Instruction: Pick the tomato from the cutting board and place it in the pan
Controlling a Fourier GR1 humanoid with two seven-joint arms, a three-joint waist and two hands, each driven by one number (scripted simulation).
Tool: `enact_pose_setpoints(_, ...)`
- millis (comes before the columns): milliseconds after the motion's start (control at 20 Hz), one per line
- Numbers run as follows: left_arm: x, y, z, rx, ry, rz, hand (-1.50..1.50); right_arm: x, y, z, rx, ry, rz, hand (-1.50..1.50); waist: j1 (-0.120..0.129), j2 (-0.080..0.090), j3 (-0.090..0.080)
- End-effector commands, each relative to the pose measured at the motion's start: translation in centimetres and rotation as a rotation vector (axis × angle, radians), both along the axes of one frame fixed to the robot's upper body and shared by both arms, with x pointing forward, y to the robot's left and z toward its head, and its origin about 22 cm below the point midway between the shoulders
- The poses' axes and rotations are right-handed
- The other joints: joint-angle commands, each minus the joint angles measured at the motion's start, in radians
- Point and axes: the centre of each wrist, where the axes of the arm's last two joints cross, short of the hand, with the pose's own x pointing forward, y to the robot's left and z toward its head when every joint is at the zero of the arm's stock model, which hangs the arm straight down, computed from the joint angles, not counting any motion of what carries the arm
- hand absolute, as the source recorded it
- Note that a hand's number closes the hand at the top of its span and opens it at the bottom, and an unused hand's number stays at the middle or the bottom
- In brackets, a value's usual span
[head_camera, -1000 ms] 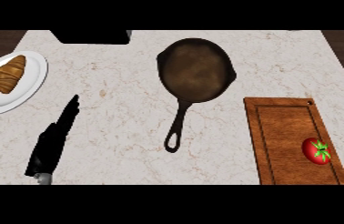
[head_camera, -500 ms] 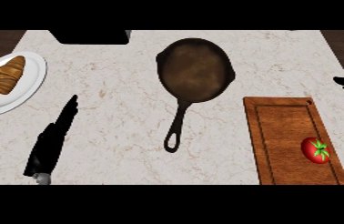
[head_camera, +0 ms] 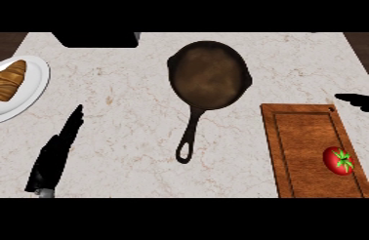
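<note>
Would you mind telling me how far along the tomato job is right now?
Nothing looks done yet: the tomato lies on the cutting board, and the pan holds nothing. In hand: fingers of the right hand show at the right edge, above the board's far corner, touching nothing. The left hand rests open at lower left. Left: reach, grasp, carry and place the tomato in the pan.

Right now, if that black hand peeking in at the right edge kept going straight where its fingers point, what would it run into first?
The right hand points left, just above the cutting board. Straight on, it would probably meet the pan at its right rim first, though its height over the counter is unclear.
</note>
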Motion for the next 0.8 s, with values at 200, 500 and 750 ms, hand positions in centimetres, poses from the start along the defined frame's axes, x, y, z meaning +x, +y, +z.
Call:
enact_pose_setpoints(200,-1.6,-0.5,0.3,0.018,-0.008,-0.005,0.00,0.1,1.5,-1.6,-0.047,0.102,0.037,-1.50,-0.001,-0.001,0.001)
enact_pose_setpoints(500,0.3,-1.1,0.7,0.006,-0.014,0.008,0.00,0.3,1.4,-2.3,-0.150,0.148,0.037,-1.50,-0.004,0.000,0.001)
enact_pose_setpoints(750,-0.1,-0.5,0.2,-0.005,0.002,0.000,0.00,0.2,2.4,-2.7,-0.159,0.133,0.012,-1.50,-0.005,-0.001,0.001)
